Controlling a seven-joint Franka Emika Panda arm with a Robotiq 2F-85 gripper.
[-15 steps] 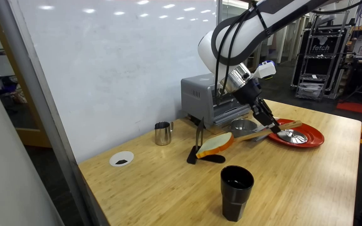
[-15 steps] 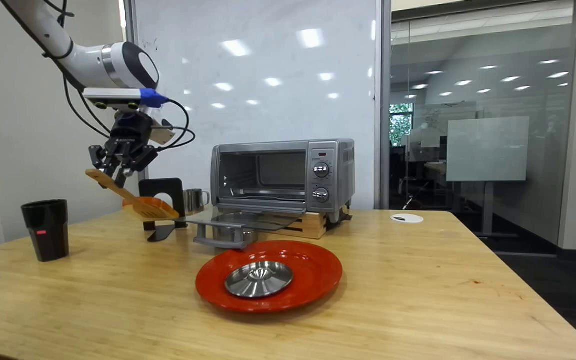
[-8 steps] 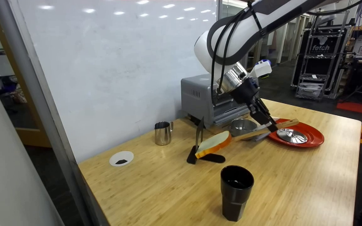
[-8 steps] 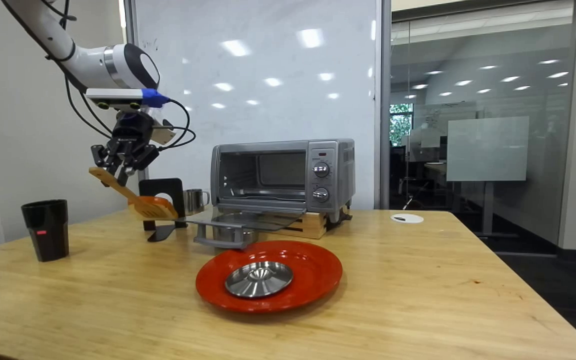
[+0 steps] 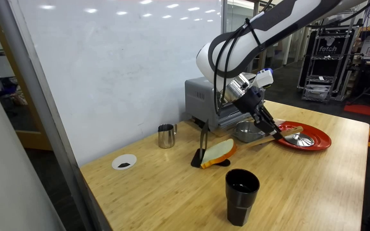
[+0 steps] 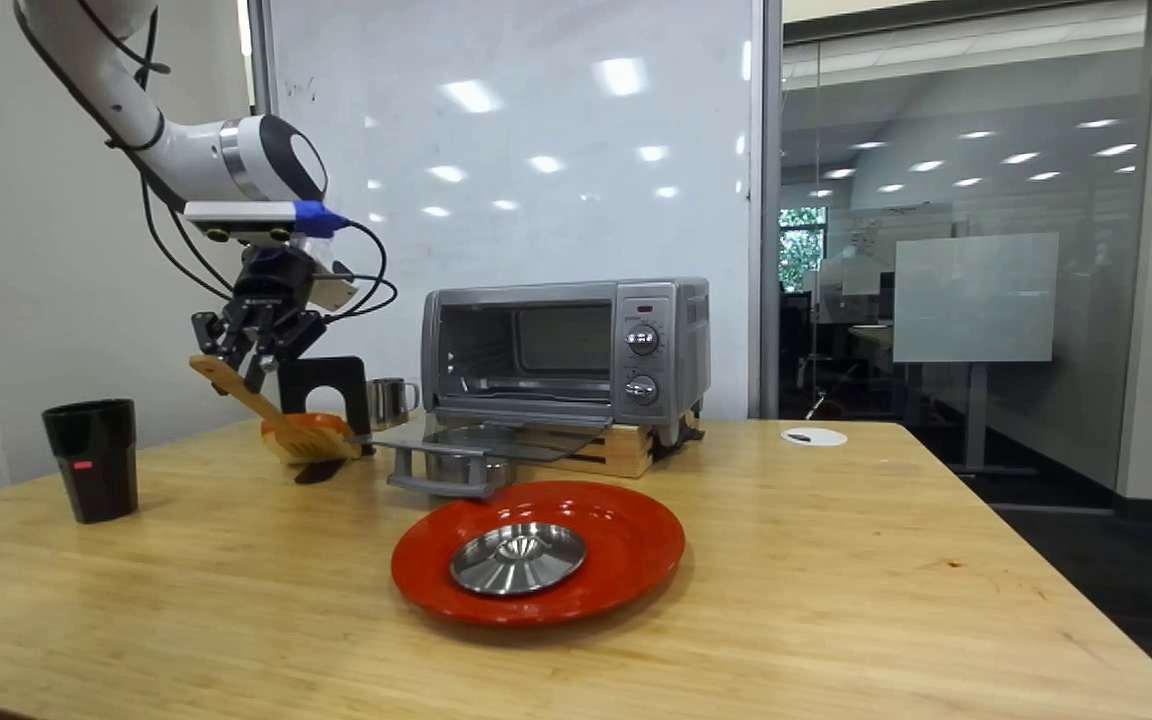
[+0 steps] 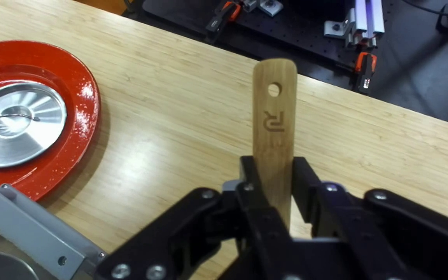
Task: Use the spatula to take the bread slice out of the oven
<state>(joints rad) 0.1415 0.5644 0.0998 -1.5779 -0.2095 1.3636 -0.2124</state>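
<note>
Claw (image 7: pixel 273 168) gripping wdn spatula hdl (image 7: pixel 274 136)

On the wooden table (image 5: pixel 159 192): red plate (image 6: pixel 631 555), black cup (image 5: pixel 240 203), metal pitcher (image 5: pixel 166 138), metal bowl (image 5: pixel 244 136), black stand (image 6: pixel 357 392)

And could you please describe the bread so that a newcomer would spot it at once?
In an exterior view, find the grey oven, then look from it toward the black cup. Between them, the bread rests, tilted, on the spatula. Its pale face and orange edge set it apart from the black stand close by.
</note>
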